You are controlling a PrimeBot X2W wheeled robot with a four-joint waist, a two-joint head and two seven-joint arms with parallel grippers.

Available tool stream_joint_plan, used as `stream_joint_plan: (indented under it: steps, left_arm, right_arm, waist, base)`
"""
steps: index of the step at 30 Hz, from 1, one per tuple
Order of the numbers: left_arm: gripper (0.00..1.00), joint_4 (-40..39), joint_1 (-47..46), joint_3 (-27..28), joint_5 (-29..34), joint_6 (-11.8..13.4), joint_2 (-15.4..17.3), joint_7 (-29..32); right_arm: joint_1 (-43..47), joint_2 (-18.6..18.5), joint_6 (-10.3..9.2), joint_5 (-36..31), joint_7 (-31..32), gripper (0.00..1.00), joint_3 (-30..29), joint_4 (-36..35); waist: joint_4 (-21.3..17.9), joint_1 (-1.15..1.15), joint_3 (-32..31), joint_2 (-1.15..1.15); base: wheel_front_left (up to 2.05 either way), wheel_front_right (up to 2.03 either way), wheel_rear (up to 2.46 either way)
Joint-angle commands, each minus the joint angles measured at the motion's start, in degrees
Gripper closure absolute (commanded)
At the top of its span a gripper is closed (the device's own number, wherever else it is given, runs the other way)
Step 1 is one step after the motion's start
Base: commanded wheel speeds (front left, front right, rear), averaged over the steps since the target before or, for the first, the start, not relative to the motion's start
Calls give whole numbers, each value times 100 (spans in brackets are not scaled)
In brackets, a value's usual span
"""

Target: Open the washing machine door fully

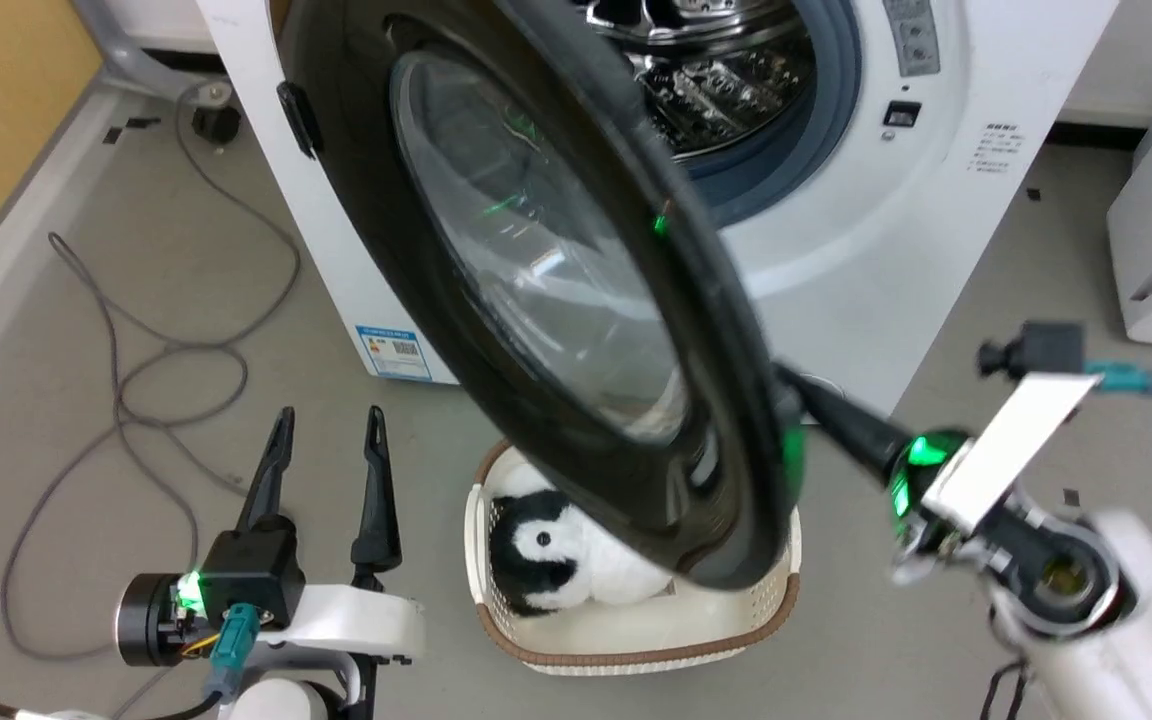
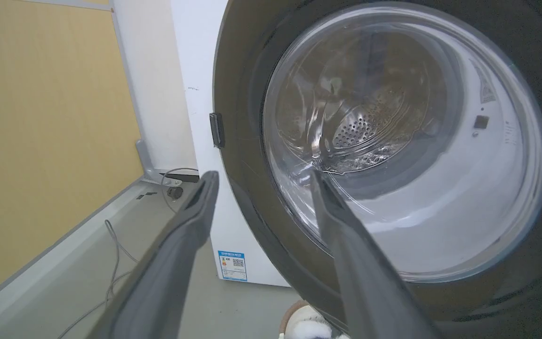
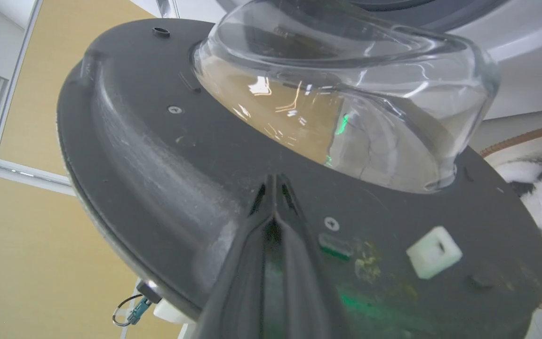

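Closed right end effector [image 3: 275, 181], fingers pinched together on nothing, presses its tips against the scuffed matte inner face of the washing machine door [image 1: 536, 300], which is half open off the washing machine [image 1: 936, 200], above a basket [image 1: 636, 655]. The tips could skid on the plastic toward the bulging glass bowl [image 3: 346, 94]. Left end effector [image 1: 329, 418] hangs wide open, empty.

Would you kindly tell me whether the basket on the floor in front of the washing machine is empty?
No, a black-and-white plush toy lies inside the basket, partly under the open door.
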Motion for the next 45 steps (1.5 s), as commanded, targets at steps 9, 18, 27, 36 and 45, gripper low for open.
stream_joint_plan:
  steps: [9,18,27,36,45]
  left_arm:
    - [0,80,170,4,63,-58,5,-32]
    - [0,181,287,15,95,-81,5,-32]
    - [0,283,462,79,109,-93,5,-32]
    - [0,261,527,182,119,-85,5,-32]
    - [0,191,541,281,130,-71,5,-32]
  right_arm:
    - [737,344,37,-134,25,100,541,-621]
    - [1239,633,37,-264,-86,100,1110,-942]
    - [1416,380,37,-1477,-2047,100,952,-1084]
    - [1294,11,37,-3269,-4092,100,148,-858]
    - [1846,842,37,-7174,-4104,100,-1729,-1765]
  waist:
    - [-21,1,-154,0]
    - [-67,1,-343,0]
    - [-174,1,-628,0]
    - [-286,1,-739,0]
    - [-349,1,-715,0]
  base:
    - [0,0,0]
    - [0,0,0]
    - [0,0,0]
    - [0,0,0]
    - [0,0,0]
